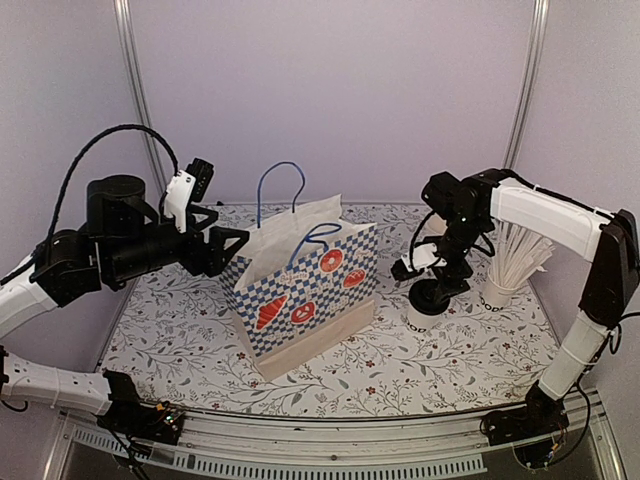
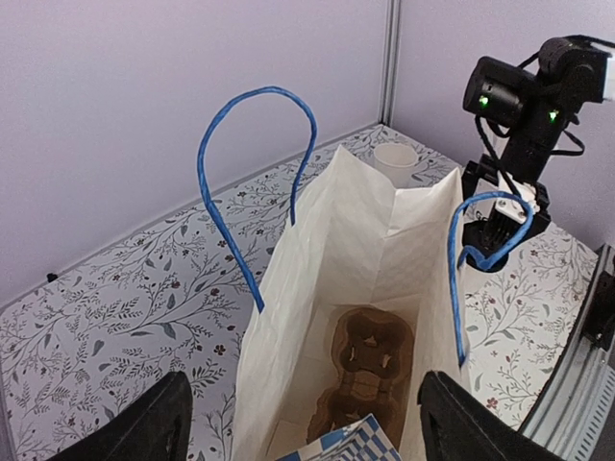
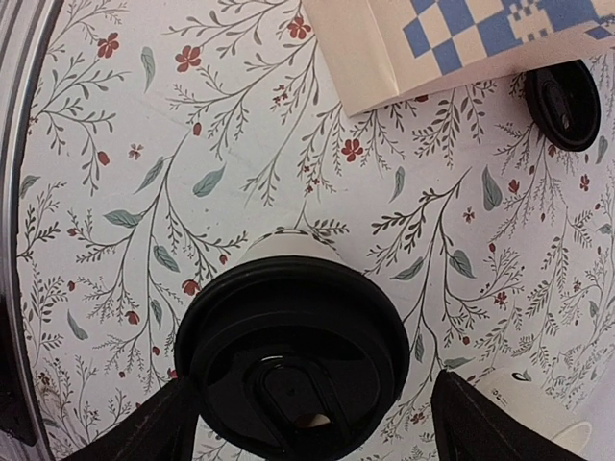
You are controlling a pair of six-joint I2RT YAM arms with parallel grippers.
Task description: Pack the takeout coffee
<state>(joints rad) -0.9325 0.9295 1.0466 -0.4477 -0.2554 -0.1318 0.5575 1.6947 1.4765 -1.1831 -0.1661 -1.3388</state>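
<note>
Coffee (image 3: 293, 360): we see it upright on the floral table (image 1: 180, 340), right of the bag (image 1: 300, 300) and outside it; black lid on; white cup wall just visible under the lid.
Right gripper (image 3: 312, 403): directly above the coffee, pointing down; jaws wide, one finger (image 3: 159, 423) on each side of the lid; we cannot tell whether they touch it.
Left gripper (image 1: 235, 253): at the bag's left upper edge, looking into its mouth; jaws wide, holding nothing.
Bag: blue-and-white check, standing open, both blue handles (image 2: 255, 173) raised.
Carrier (image 2: 370, 370): brown card, lying on the bag's floor; we see no cup in it.
Spare lid (image 3: 562, 101): black, flat on the table just beside the bag's base.
Open cup (image 2: 396, 158): white, no lid, behind the coffee.
Stick cup (image 1: 505, 290): just right of the coffee, near the right gripper.
</note>
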